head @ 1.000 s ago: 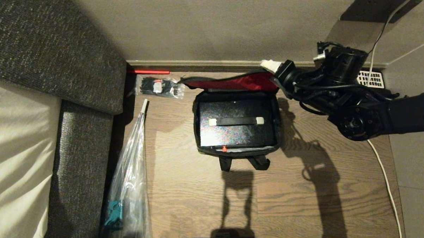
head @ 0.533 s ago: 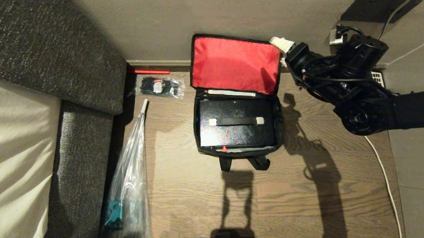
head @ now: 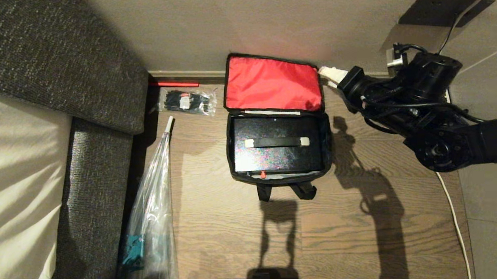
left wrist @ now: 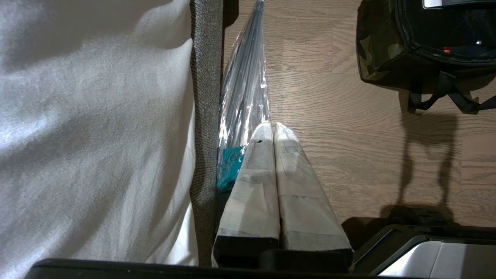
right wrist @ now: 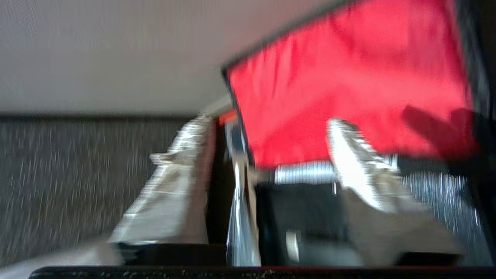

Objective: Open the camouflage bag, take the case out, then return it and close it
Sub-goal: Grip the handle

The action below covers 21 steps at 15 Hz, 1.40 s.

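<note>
The camouflage bag (head: 278, 144) sits on the floor (head: 352, 234) with its red-lined lid (head: 273, 83) propped back against the wall, baring the case (head: 277, 148) inside, while the right end effector (head: 327, 73), fingers apart and empty, hangs beside the lid's corner.

- camouflage bag (head: 327, 146) sits on the floor (head: 228, 238) mid-scene, lid (head: 273, 83) leaning back against the wall (head: 236, 27)
- case (head: 277, 148) lies inside the bag
- my right gripper (head: 328, 74) just beside the lid's right top corner
- umbrella (head: 150, 218) left of bag, along the sofa (head: 94, 163)
- packet (head: 187, 101) behind the umbrella, near the wall
- my left gripper (left wrist: 271, 130) over the umbrella's near end
</note>
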Tool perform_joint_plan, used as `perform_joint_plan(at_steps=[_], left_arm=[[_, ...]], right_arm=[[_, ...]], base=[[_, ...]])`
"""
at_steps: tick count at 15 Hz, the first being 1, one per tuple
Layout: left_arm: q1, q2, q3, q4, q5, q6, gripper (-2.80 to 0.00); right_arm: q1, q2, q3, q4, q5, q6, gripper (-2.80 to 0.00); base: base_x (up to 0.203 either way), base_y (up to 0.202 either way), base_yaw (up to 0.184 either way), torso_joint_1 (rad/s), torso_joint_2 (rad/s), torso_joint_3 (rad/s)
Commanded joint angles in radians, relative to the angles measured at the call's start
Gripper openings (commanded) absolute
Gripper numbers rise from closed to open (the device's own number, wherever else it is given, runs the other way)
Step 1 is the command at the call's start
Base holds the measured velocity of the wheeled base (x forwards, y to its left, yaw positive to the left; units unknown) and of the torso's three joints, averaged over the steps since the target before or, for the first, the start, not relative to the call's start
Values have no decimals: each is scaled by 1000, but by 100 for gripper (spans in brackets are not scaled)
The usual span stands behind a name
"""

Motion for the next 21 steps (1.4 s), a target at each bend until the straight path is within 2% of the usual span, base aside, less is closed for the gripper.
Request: perform_joint_plan(at_steps=[1, 6, 8, 10, 12, 13, 15, 17, 20, 21], left_arm=[[1, -2, -1, 0, 1, 0, -280], [1, -2, 1, 0, 1, 0, -280], [1, -2, 1, 0, 1, 0, -280], [1, -2, 1, 0, 1, 0, -280], [1, -2, 1, 0, 1, 0, -280], [1, -2, 0, 0, 1, 0, -280], [1, -2, 0, 0, 1, 0, -280], [1, -2, 0, 0, 1, 0, -280], [1, -2, 0, 0, 1, 0, -280], [1, -2, 1, 0, 1, 0, -280]], right_arm=[[-7, -73, 80, 15, 30, -2, -280], [-10, -326, 432, 30, 123, -70, -280], [-9, -483, 560, 107, 140, -132, -280], [-10, -668, 620, 312, 141, -202, -280], [-29, -879, 651, 618, 98, -305, -280], [-51, -986, 664, 759, 73, -375, -280], [-117, -1195, 711, 952, 38, -488, -280], [-185, -1377, 799, 1054, 4, -566, -280], [-257, -1572, 1038, 1070, -60, -665, -280], [-266, -1618, 1076, 1072, -84, -682, -280]], base=[[0, 0, 0, 0, 0, 0], [0, 0, 0, 0, 0, 0], [0, 0, 0, 0, 0, 0], [0, 0, 0, 0, 0, 0], [0, 0, 0, 0, 0, 0], [0, 0, 0, 0, 0, 0], [0, 0, 0, 0, 0, 0], [0, 0, 0, 0, 0, 0], [0, 0, 0, 0, 0, 0], [0, 0, 0, 0, 0, 0]])
